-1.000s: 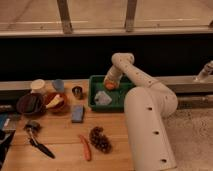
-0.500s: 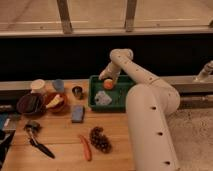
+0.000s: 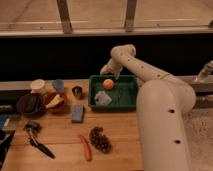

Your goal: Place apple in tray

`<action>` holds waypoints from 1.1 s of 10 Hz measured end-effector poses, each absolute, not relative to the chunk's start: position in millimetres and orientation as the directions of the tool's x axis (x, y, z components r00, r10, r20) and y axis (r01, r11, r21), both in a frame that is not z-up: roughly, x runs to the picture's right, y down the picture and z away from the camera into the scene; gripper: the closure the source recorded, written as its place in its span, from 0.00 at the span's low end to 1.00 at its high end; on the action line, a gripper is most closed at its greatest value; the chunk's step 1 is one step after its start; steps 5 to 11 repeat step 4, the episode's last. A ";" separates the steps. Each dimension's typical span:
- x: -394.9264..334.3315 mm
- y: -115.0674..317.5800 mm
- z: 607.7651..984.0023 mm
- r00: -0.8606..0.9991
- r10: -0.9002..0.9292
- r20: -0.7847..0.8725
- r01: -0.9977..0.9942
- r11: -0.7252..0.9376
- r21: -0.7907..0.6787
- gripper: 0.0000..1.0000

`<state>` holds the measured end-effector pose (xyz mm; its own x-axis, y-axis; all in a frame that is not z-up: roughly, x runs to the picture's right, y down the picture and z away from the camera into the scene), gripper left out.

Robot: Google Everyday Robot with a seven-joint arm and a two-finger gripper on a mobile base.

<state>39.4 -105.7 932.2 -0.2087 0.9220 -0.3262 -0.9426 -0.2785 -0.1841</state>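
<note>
The orange-red apple [image 3: 108, 84] lies inside the green tray [image 3: 129, 98], near its back left corner. My gripper [image 3: 105, 70] hangs just above and slightly left of the apple, at the tray's back rim, and is apart from it. The white arm reaches from the large body at the right, up over the tray and down to the gripper.
A pale crumpled item [image 3: 102, 98] lies in the tray. On the wooden table are a blue sponge [image 3: 77, 113], a carrot [image 3: 86, 147], a dark grape bunch [image 3: 100, 139], two dark bowls [image 3: 30, 104], cups [image 3: 37, 85], a metal cup [image 3: 77, 92] and a black utensil [image 3: 39, 145].
The gripper has moved almost straight up, away from the apple. The apple stays in the tray.
</note>
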 end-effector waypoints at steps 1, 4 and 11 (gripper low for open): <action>43.5 -120.1 911.2 -0.215 0.938 -0.271 -0.943 -0.272 -0.192 0.38; 49.6 -138.7 880.0 -0.220 0.957 -0.190 -0.943 -0.258 -0.211 0.38; 49.6 -138.7 880.0 -0.220 0.957 -0.190 -0.943 -0.258 -0.211 0.38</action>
